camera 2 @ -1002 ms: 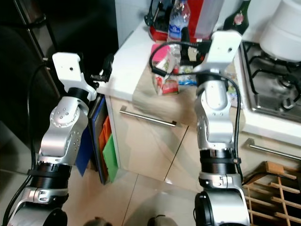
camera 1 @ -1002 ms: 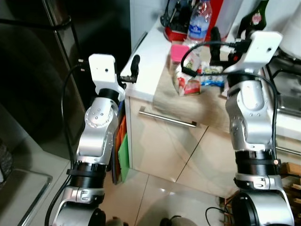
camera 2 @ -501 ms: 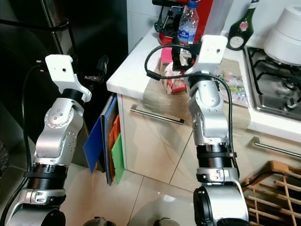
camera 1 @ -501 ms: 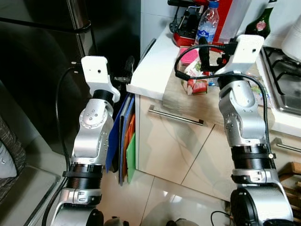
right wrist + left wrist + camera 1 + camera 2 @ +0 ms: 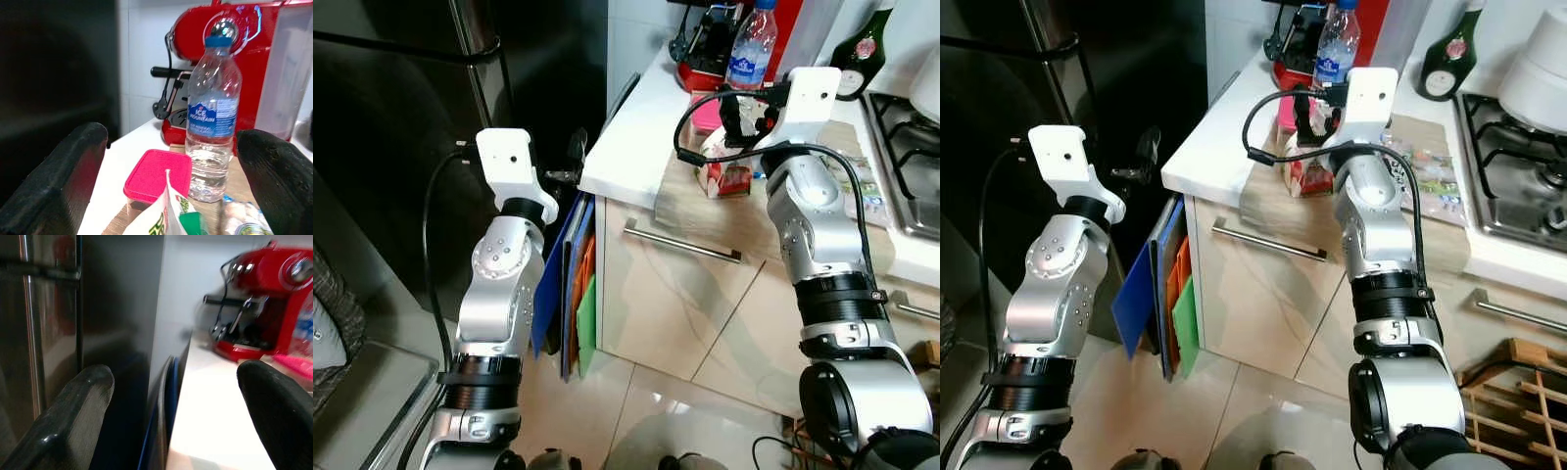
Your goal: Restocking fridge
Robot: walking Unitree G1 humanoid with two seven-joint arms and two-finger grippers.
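From the left eye view, both silver arms are raised toward a white table (image 5: 631,137) beside a tall dark fridge (image 5: 401,147). The left gripper (image 5: 576,157) hangs in the gap between the fridge and the table's corner, touching neither. The right gripper (image 5: 739,108) is held over the table just above a small milk carton (image 5: 722,176), which stands on a wooden board. Behind the carton lie a pink-lidded container (image 5: 705,108), a water bottle (image 5: 749,54) and a red coffee machine (image 5: 705,54); a dark green bottle (image 5: 857,54) stands further right, next to a gas hob (image 5: 906,166). Coloured folders (image 5: 573,294) are wedged upright between fridge and cabinet.

The right eye view gives the same scene, with a pale cabinet drawer and its metal handle (image 5: 1268,240) under the table edge.

In the left wrist view, the two black fingers (image 5: 73,416) stand wide apart with nothing between them. Beyond them are the fridge's steel door handle (image 5: 32,328), the table's edge and the blurred red coffee machine.

In the right wrist view, the fingers (image 5: 58,181) are likewise spread apart and hold nothing. Between them sit the pink-lidded container, the water bottle upright just beside it, and the top of the milk carton nearest the camera.
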